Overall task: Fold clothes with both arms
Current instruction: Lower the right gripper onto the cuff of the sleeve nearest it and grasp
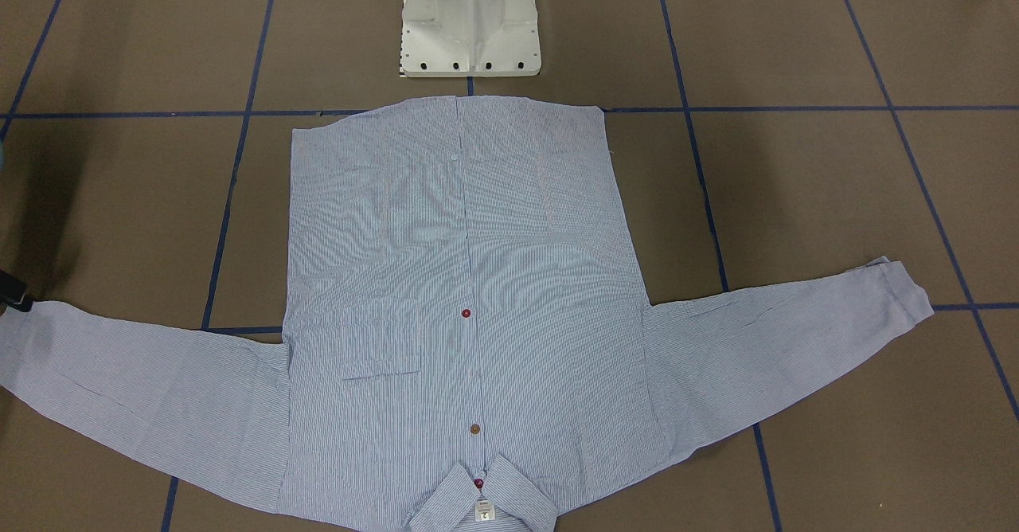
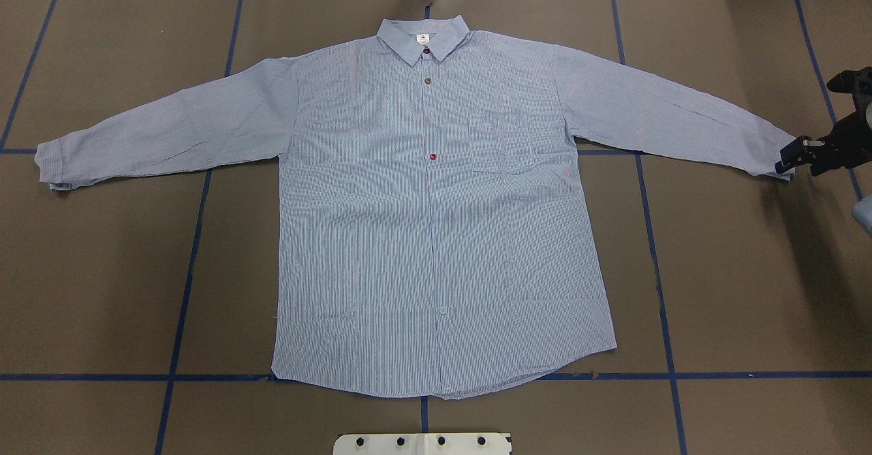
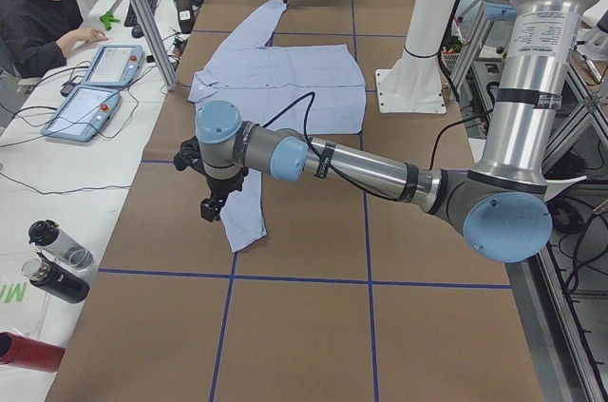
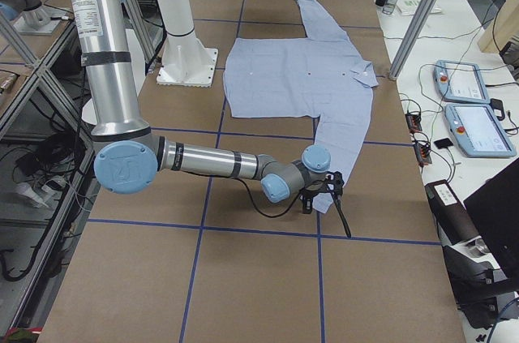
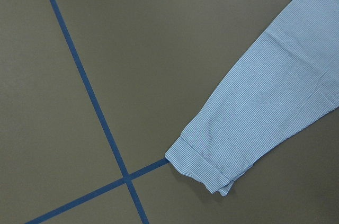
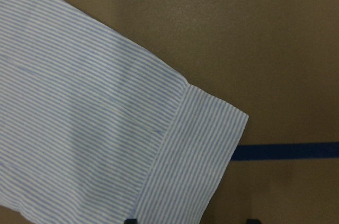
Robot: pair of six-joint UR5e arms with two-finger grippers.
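Shirt: the light blue striped shirt (image 2: 436, 237) lies flat, front up and buttoned, pretty much dead centre of the table (image 2: 102, 271).
Layout: going by the overhead view, the collar (image 2: 424, 36) is at 12 o'clock, the hem at 6, and the sleeves are thrown out toward 9 and 3. The chest pocket (image 2: 502, 143) sits just off the button line on the 3 o'clock side.
Right gripper: the right gripper (image 2: 790, 157) is at the 3 o'clock sleeve end, right on the right-side cuff (image 6: 196, 155). Its wrist camera shows two dark fingertips (image 6: 253, 221) spread wide with the cuff's edge between them, so the jaws are apart and not pinching anything. Can't tell if they touch the fabric.
Left gripper: the left gripper (image 3: 211, 204) hangs over the left-side cuff (image 5: 204, 168) at the 9 o'clock sleeve end, pointing down. Only the side camera catches it, so honestly can't tell whether it's spread or closed.
Table: brown paper with a blue tape grid (image 2: 102, 377). The white pedestal base (image 1: 470, 22) stands just past the hem at 6 o'clock.
Off to the side: a person (image 3: 43, 12) sits at the white bench along the 12 o'clock edge.
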